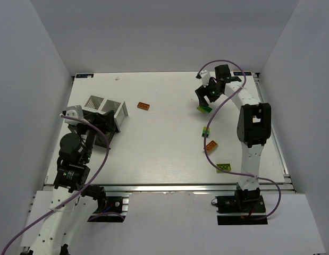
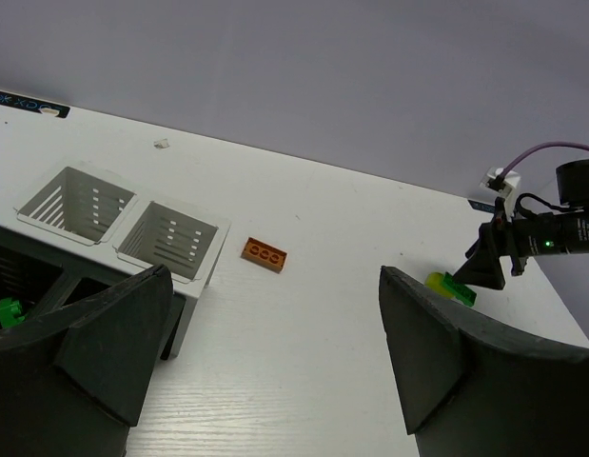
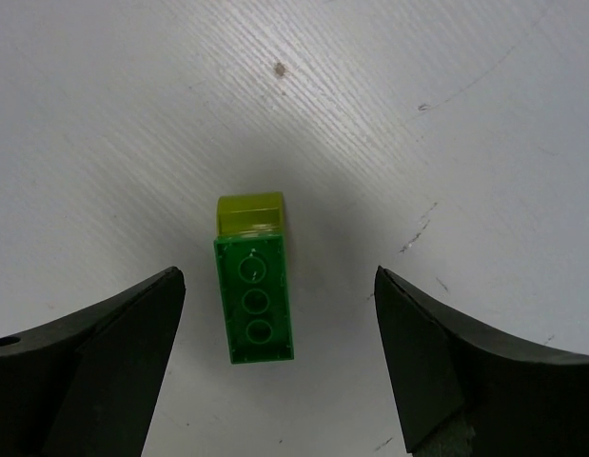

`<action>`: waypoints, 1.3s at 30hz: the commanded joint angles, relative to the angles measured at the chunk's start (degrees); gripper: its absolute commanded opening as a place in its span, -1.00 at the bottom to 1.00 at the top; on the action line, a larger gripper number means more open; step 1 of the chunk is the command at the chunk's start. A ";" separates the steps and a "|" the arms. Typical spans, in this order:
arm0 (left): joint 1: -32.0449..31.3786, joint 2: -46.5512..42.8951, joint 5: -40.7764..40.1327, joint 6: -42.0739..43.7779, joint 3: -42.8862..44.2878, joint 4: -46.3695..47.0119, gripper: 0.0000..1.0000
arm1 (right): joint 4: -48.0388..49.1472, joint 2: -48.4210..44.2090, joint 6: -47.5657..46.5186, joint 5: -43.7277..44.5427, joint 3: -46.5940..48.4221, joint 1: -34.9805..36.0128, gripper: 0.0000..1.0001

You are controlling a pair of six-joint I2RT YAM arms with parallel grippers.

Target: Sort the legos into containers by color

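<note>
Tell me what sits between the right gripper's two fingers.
A green studded plastic brick, a yellow-green piece at its far end, both untouched; right wrist view.

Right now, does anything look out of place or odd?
Nothing spilled or damaged. A small white scrap lies far back on the table. Under the open right gripper, a yellow-green brick sticks out past the green brick; they may be joined.

The black box (image 2: 75,278) runs off the left wrist view's edge, its front hidden behind a pincer finger (image 2: 75,352); the green brick (image 2: 1,312) inside is cropped too.
</note>
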 commanded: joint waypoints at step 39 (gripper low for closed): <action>-0.74 -0.10 0.49 0.63 -0.20 0.73 0.96 | -1.02 -1.13 -7.32 1.86 -8.22 -0.05 0.09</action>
